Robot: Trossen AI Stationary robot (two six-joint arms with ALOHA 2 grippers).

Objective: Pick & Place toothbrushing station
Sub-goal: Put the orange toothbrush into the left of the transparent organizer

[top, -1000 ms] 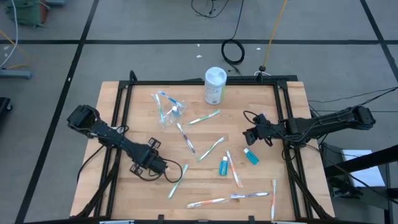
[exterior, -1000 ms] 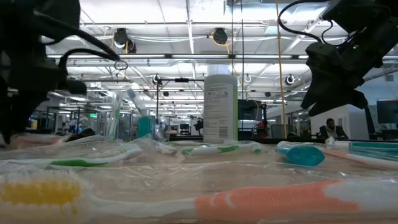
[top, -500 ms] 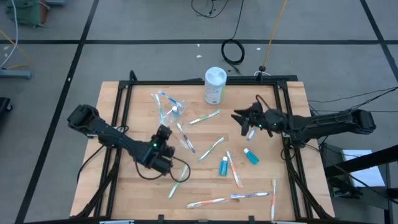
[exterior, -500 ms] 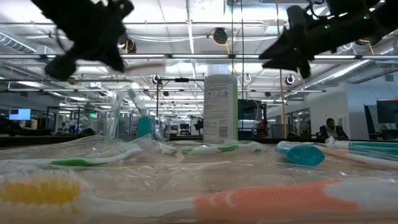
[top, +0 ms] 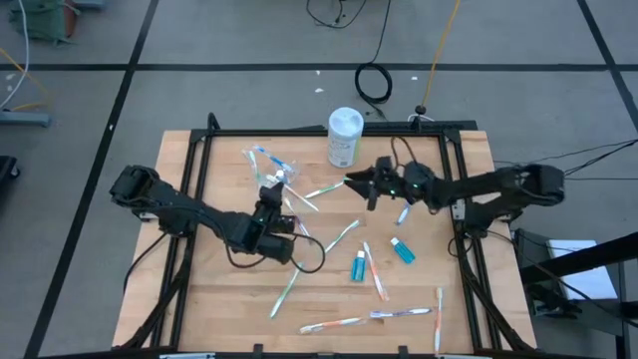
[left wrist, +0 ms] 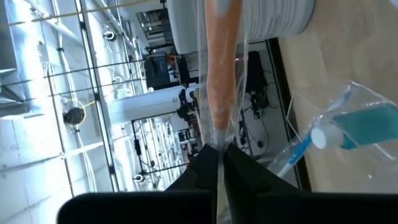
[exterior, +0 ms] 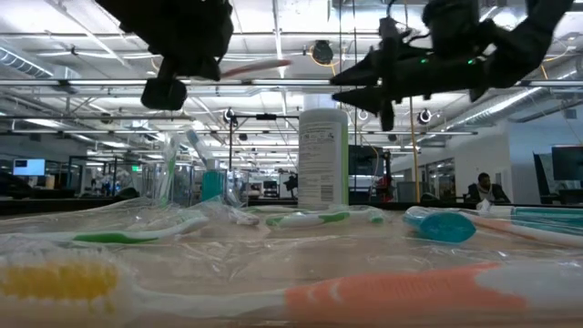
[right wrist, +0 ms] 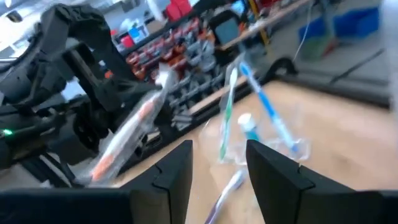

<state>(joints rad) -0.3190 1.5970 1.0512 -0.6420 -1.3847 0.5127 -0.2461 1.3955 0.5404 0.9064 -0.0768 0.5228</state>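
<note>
The clear cup [top: 267,172] lies toward the table's [top: 179,160] far left. Just beside it we see the left gripper [top: 280,197] clenched on an orange toothbrush [left wrist: 222,68] — lifted off the wood. Rightward, the right gripper [top: 362,183] hovers with fingers spread — holding nothing — near the white canister [top: 344,137].

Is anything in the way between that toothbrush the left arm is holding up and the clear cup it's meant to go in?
Nothing visible blocks it. The left gripper is shut on an orange-handled toothbrush, lifted just beside the clear cup. The cup already holds brushes and a teal tube. The right gripper, open, hovers on the cup's far side, not in between.
</note>
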